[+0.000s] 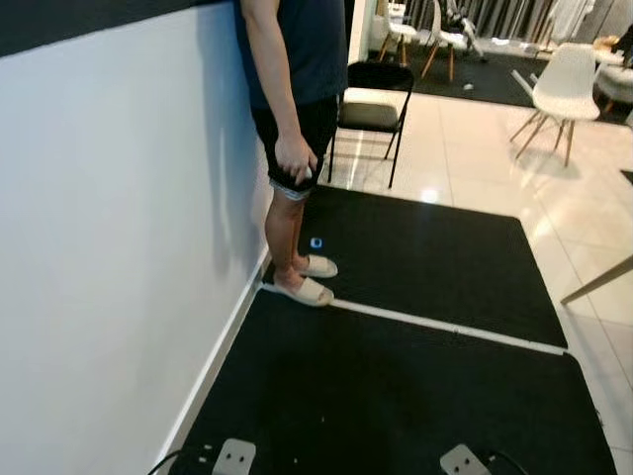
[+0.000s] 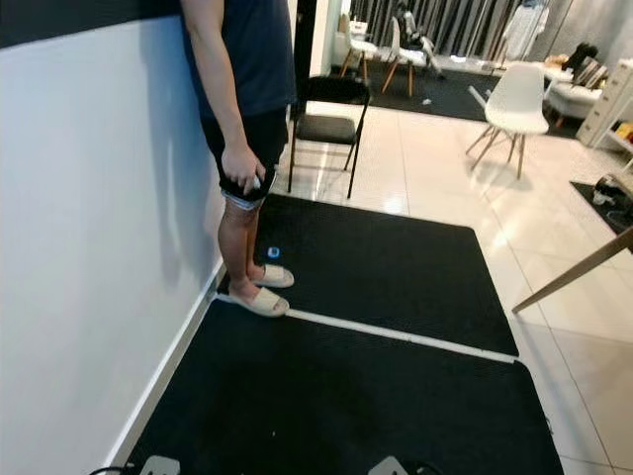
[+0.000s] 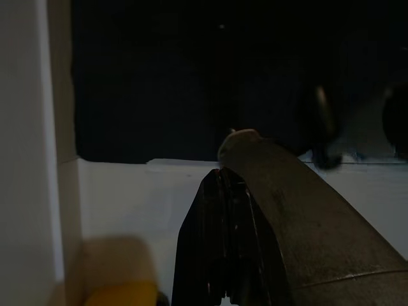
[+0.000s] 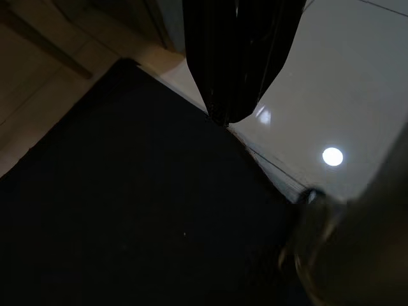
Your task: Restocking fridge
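Observation:
Both arms hang low at my sides. In the dim left wrist view my left gripper (image 3: 222, 177) has its black fingers pressed together, shut on nothing, over a pale floor strip beside a white wall (image 3: 25, 127). My right gripper (image 4: 224, 116) is shut as well, its fingers meeting in one tip above the edge of a black mat (image 4: 127, 210) and shiny tile (image 4: 344, 95). No fridge or stock items are near either gripper.
A person (image 1: 292, 59) in dark shorts and slippers (image 1: 307, 289) stands against the white wall (image 1: 109, 247) on my left. Two black mats (image 1: 396, 396) lie ahead, with a small blue object (image 1: 316, 242) on the far one. Beyond stand a black folding chair (image 1: 374, 99) and a white chair (image 1: 566, 84).

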You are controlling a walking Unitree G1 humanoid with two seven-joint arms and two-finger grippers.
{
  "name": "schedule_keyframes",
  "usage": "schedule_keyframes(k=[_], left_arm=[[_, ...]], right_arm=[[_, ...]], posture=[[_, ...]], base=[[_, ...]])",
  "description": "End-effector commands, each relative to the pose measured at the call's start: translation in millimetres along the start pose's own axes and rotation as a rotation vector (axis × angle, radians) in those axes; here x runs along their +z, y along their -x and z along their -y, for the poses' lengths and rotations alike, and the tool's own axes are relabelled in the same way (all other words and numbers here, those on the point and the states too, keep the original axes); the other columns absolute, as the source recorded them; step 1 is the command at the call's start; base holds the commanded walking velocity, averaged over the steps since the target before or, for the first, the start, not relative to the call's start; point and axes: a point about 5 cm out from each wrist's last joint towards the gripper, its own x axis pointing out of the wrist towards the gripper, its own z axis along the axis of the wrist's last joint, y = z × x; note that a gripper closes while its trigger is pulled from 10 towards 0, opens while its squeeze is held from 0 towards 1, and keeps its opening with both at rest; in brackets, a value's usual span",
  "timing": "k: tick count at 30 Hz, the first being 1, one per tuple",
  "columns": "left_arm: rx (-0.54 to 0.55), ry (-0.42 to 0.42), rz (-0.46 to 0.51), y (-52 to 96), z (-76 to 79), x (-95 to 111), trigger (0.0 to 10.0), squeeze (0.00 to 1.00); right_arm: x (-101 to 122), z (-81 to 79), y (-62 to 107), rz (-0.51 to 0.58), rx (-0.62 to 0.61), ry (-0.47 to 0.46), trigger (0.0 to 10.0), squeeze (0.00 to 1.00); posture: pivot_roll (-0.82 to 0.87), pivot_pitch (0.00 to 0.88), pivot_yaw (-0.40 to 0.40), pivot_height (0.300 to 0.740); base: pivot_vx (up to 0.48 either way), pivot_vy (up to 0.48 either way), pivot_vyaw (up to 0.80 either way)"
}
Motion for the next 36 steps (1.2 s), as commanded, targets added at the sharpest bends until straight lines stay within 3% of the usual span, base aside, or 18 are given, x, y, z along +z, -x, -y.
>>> schedule_keyframes(k=[1, 10, 36], left_arm=[[-0.008, -0.007, -0.037, 1.1, 2.4, -9.0, 10.0, 0.00], [-0.010, -0.007, -0.033, 0.9, 2.9, -8.2, 10.0, 0.00], [-0.017, -0.006, -0.028, 0.5, 5.1, -7.1, 10.0, 0.00]], right_arm=[[0.4, 3.8, 0.6, -0.002, -0.012, 0.010, 10.0, 0.00], [-2.6, 2.3, 0.4, -0.023, -0.009, 0.014, 10.0, 0.00], [-4.1, 1.6, 0.4, -0.049, 0.000, 0.033, 10.0, 0.00]], posture=[[-0.07, 0.000, -0.036, 0.740], [-0.07, 0.000, -0.036, 0.740], [-0.08, 0.000, -0.038, 0.740]], base=[[0.349, 0.000, 0.00], [0.348, 0.000, 0.00], [0.426, 0.000, -0.78]])
